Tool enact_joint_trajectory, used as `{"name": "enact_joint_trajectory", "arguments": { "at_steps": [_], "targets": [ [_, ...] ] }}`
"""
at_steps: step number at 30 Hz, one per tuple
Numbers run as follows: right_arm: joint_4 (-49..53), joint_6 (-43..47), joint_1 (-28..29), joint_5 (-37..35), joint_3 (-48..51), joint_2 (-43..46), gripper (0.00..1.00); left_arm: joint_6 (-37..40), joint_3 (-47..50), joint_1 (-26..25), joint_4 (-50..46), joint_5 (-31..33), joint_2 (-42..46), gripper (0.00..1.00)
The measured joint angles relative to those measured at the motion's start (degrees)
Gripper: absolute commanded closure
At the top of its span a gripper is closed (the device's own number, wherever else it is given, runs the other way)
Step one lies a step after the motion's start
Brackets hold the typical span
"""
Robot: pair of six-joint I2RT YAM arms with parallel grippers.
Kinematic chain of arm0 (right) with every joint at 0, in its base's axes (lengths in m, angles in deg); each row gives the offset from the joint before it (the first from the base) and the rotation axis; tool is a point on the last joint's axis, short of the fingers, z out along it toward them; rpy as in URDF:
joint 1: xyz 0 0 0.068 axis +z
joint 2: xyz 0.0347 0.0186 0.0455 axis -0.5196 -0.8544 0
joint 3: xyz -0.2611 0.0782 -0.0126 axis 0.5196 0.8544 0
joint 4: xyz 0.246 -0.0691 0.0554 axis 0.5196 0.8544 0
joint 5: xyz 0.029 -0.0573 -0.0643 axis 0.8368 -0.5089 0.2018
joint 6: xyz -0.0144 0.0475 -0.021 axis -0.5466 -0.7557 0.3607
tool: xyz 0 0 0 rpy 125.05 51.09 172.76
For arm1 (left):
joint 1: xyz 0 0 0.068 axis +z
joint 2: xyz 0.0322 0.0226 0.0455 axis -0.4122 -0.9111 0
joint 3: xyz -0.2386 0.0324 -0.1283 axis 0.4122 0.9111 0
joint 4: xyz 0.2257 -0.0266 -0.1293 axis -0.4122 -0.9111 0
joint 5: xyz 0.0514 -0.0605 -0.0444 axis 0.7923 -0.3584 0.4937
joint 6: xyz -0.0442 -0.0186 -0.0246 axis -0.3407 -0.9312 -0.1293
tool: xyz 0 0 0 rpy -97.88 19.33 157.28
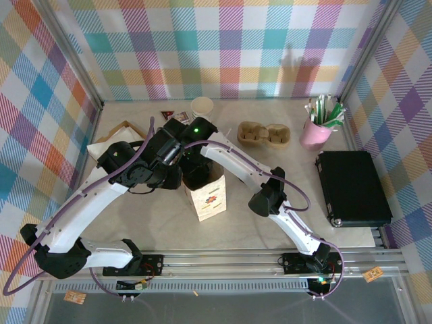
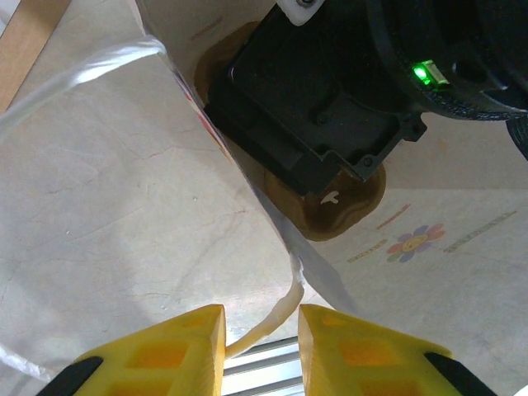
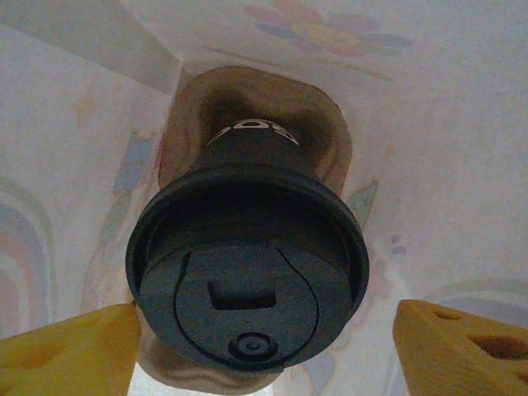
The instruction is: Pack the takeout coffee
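The small black-lidded paper cup (image 3: 247, 276) stood upright inside the white paper bag (image 1: 210, 202), directly beneath the right tool (image 3: 264, 318), whose spread fingers had no grip on it; withdrawal should follow that vertical axis.

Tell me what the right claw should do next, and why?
Probably lift the right claw straight up out of the bag. The cup already sits in the brown tray at the bag's bottom, and the claw's jaws stand open on either side of it, so nothing is left to hold there.
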Motion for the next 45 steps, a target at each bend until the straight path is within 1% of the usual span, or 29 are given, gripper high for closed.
{"name": "enact_joint_trajectory", "arguments": {
  "at_steps": [12, 21, 29, 33, 39, 45],
  "targets": [
    [-3.4, -0.2, 0.0, -1.8, 0.0, 4.3, 0.18, 1.7, -0.2, 0.0, 2.2, 0.4, 0.9, 0.71],
    [-6.5, -0.4, -0.1, -2.3, 0.0, 6.8, 0.22, 3.2, -1.8, 0.0, 3.1, 0.5, 1.0, 0.69],
    [-9.9, -0.1, 0.0, -4.0, 0.0, 9.3, 0.25, 4.5, -4.9, 0.0, 3.9, 2.2, 1.0, 0.68],
    [-11.1, 0.0, 0.0, -4.7, 0.0, 10.1, 0.25, 4.8, -6.2, 0.0, 4.1, 3.0, 1.0, 0.66],
    [-12.6, 0.5, 0.0, -6.1, 0.0, 10.9, 0.23, 5.9, -6.6, 0.0, 4.5, 3.2, 1.4, 0.58],
    [-14.2, 1.8, 0.0, -8.0, 0.0, 11.8, 0.23, 6.7, -10.1, 0.0, 5.8, 4.5, 1.4, 0.57]
  ]
}}
